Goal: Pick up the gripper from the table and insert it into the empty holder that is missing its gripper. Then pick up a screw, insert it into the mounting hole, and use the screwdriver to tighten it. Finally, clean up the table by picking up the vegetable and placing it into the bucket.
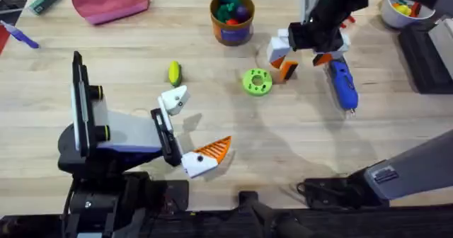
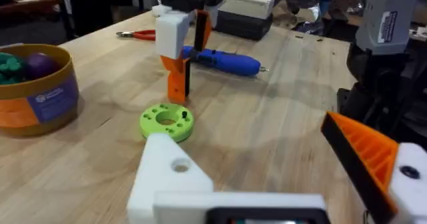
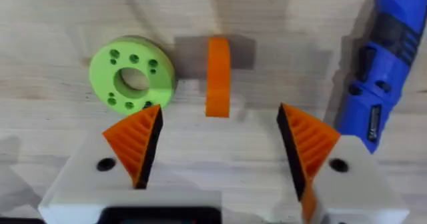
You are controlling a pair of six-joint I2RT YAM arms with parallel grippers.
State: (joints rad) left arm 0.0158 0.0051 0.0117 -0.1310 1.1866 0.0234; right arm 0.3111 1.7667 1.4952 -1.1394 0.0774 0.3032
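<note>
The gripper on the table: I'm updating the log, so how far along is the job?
Nothing looks done. In hand: the right end effector hangs open around the gripper, which stands on the table. Left: the holder is bare, the screwdriver lies untouched, and the vegetable is outside the bucket.

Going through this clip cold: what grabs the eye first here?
The right gripper hangs open directly above the small orange gripper standing on the table, between the green disc and the blue screwdriver. Nearer the bases, the left gripper shows one bare white holder, its orange pad missing.
</note>
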